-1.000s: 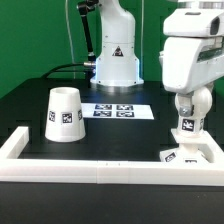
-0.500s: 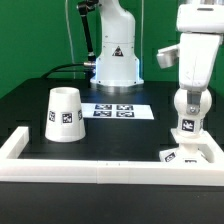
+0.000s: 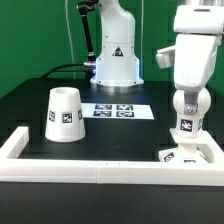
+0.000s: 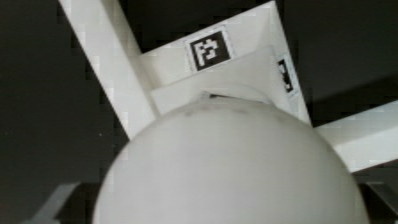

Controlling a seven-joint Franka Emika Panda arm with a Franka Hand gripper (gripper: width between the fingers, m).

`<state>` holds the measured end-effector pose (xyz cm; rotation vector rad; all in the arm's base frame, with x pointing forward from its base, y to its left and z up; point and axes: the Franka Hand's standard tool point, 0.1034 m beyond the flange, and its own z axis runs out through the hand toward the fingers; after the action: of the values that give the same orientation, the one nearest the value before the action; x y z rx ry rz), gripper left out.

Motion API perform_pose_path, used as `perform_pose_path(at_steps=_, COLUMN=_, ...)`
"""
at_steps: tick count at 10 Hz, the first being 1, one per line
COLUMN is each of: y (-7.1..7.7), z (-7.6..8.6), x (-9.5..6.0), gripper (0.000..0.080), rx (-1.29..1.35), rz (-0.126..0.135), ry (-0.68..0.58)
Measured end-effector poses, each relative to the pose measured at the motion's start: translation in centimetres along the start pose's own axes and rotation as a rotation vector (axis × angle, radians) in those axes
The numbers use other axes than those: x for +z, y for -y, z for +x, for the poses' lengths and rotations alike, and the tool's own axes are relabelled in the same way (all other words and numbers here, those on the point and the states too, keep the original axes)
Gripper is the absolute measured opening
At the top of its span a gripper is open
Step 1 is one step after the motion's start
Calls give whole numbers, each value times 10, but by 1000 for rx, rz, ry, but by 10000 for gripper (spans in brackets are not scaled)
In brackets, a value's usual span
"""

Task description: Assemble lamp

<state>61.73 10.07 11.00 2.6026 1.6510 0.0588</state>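
White bulb (image 3: 186, 128), clamped upright in the gripper (image 3: 186, 121), sits on the square base (image 3: 201, 153) at the frame's lower right.

In the wrist view we are seeing the bulb (image 4: 214, 165) as a blurred white mass covering much of the base (image 4: 228, 62), which is running off the picture. In the exterior view the border rail (image 3: 100, 172) is hiding the base's (image 3: 190, 156) near part at the right, the top edge is cutting off the arm (image 3: 195, 45), and we are failing to tell whether the gripper (image 3: 185, 118) is closed on the bulb.
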Motion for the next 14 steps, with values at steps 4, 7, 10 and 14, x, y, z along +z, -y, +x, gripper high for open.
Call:
perform_pose_path(at_steps=4, y=2, z=2, x=0, gripper=576, rx=492, rz=3, ry=5)
perform_pose_path(at_steps=7, y=0, z=0, x=-1, gripper=577, rx=806, rz=2, ry=7)
perform_pose_path(at_steps=10, y=-1, z=-2, x=-1, gripper=577, rx=1027, rz=-1, ry=8)
perform_pose_path(at_steps=14, y=-1, z=-6, x=0, gripper=577, rx=1340, rz=11, ry=14)
